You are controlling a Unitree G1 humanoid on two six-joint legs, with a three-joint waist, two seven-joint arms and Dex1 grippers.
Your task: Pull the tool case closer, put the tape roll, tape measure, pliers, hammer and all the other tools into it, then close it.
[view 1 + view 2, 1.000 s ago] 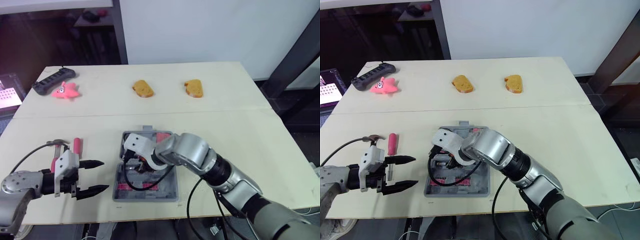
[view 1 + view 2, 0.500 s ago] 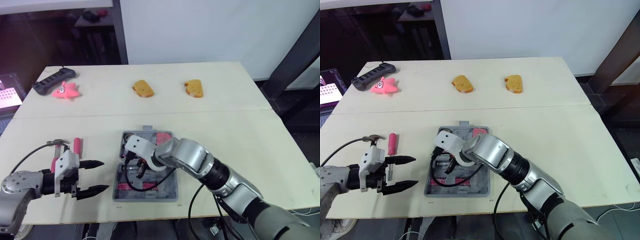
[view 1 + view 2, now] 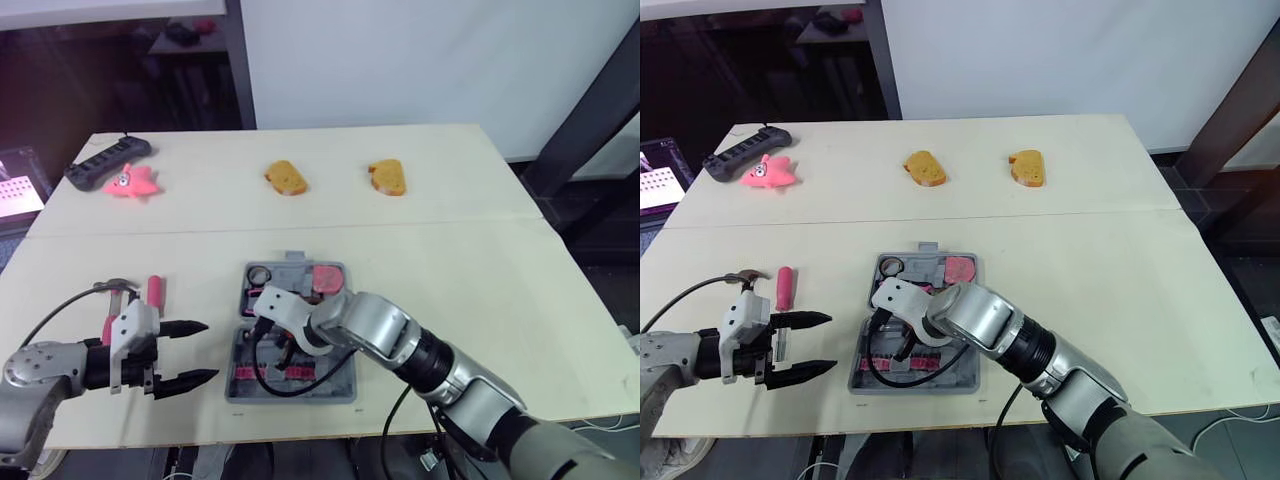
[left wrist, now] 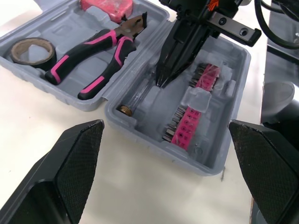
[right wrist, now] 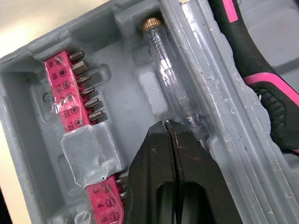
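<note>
A: Where is the tool case lying?

B: It is lying open on the table, near the front edge and between the two arms. The far half is holding the tape roll, the pliers and the pink tape measure. The near half is carrying pink bit strips and a clear tester screwdriver.

A: Right gripper?

B: The right gripper is reaching down into the near half, fingers pressed together and pinching nothing. Its tips are sitting right at the pointed end of the tester screwdriver, by the ridge next to the hinge. Cannot tell whether they are touching it.

A: Left gripper?

B: The left gripper is hovering just beside the case's left side, apart from it. Its fingers are spread wide, pointing toward the case and gripping nothing.

A: What is lying outside the case?

B: The hammer and a pink-handled tool are lying on the table behind the left gripper, left of the case and apart from it. At the far side, two bread pieces, a pink toy and a black power strip are sitting well apart from the case.
</note>
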